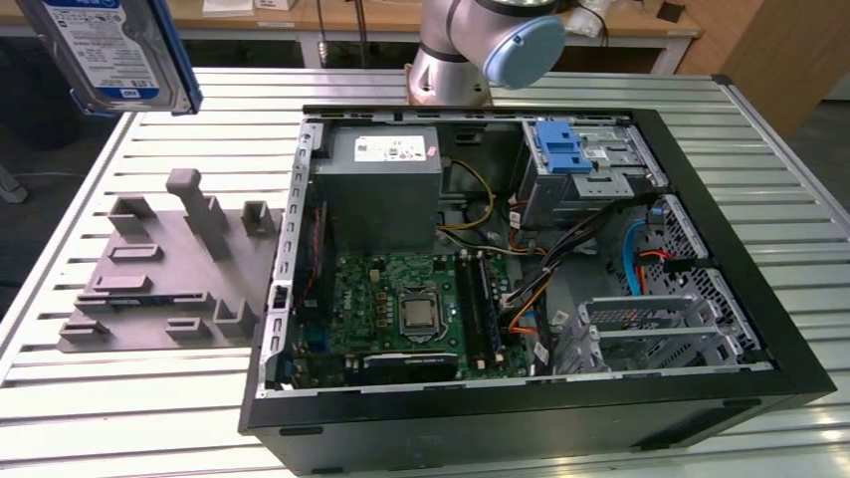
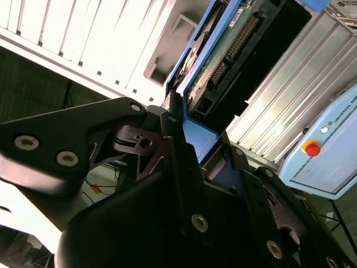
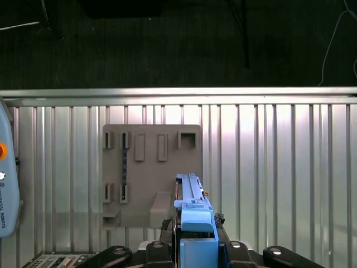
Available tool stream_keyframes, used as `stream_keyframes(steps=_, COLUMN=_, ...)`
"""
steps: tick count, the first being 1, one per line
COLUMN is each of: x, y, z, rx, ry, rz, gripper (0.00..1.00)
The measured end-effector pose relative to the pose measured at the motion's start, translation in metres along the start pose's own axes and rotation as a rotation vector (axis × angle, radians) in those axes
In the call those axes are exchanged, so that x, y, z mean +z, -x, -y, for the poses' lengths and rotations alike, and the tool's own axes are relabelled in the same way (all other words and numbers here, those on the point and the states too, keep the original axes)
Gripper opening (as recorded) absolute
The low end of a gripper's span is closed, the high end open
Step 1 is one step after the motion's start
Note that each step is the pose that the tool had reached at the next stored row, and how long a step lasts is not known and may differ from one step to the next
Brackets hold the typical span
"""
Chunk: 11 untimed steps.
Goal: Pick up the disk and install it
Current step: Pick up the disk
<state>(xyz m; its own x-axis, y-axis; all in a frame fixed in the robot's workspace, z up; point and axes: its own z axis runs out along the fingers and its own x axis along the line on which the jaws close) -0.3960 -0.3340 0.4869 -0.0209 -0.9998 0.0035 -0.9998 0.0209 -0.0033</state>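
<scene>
The disk [image 1: 113,50] is held tight by the gripper [image 2: 195,137], which is closed on its blue frame. It is held high above the grey holder [image 1: 159,279] on the tabletop [image 1: 119,398], beside the open computer case [image 1: 531,423].

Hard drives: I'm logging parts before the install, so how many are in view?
1. The disk is held in the air at the exterior view's upper left, clamped in the gripper. Bays in the computer case could hide another.
</scene>
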Motion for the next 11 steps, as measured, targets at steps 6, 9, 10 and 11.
stream_keyframes(steps=6, x=0.0, y=-0.0001, z=0.0042, rx=0.0, ry=0.0, rz=0.0, gripper=0.36)
stream_keyframes(steps=9, x=0.0001, y=0.0, z=0.01, rx=0.0, ry=0.0003, rz=0.0001, gripper=0.36)
stream_keyframes(steps=10, x=0.0001, y=0.0, z=0.0119, rx=0.0, ry=0.0005, rz=0.0, gripper=0.36)
stream_keyframes(steps=11, x=0.0001, y=0.0, z=0.0137, rx=0.0, ry=0.0006, rz=0.0, gripper=0.36)
